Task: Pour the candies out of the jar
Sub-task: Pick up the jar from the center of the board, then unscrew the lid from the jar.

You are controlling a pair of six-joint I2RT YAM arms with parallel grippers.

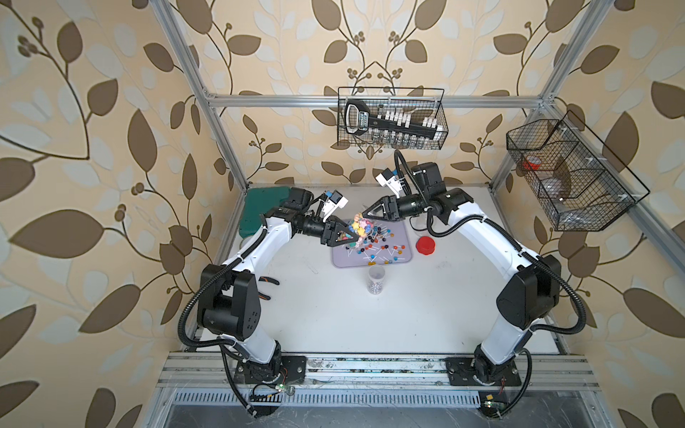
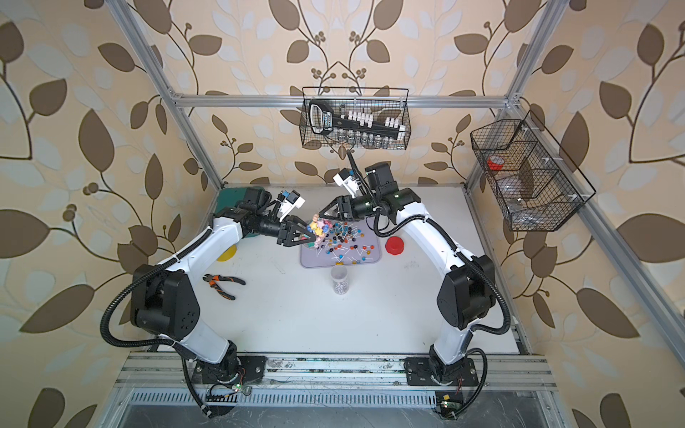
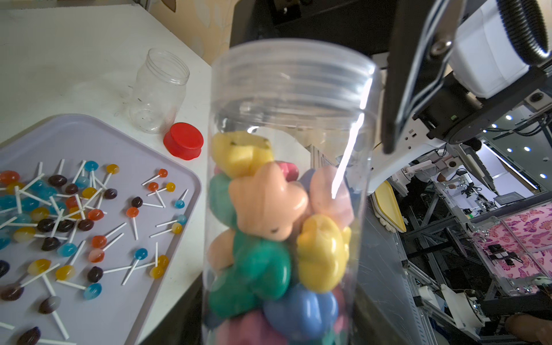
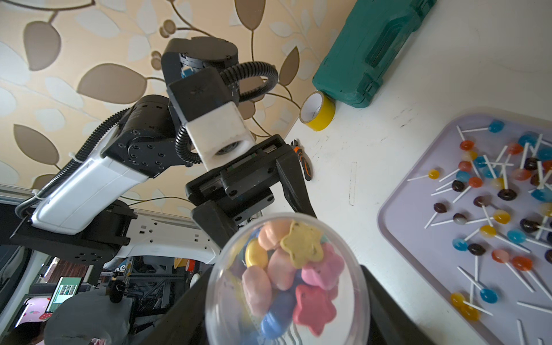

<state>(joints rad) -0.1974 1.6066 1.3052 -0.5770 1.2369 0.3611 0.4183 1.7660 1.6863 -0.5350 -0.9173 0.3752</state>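
Left tool (image 1: 344, 235) grips the jar (image 3: 286, 119) of star candies (image 3: 265, 203); right tool's (image 1: 367, 215) hold, I can't tell. Tipped fast, they'd overshoot the tray (image 3: 125, 304).

place: robotics lab | evidence: aluminium frame (image 1: 278, 100), wallpaper panels (image 1: 92, 185), other rigs (image 3: 430, 224) and monitor (image 4: 64, 294) beyond

White arms (image 1: 259, 241), black joints (image 1: 237, 304), tools (image 1: 346, 237) (image 1: 367, 215), ribbed hoses (image 4: 257, 66), perhaps zip-tied.
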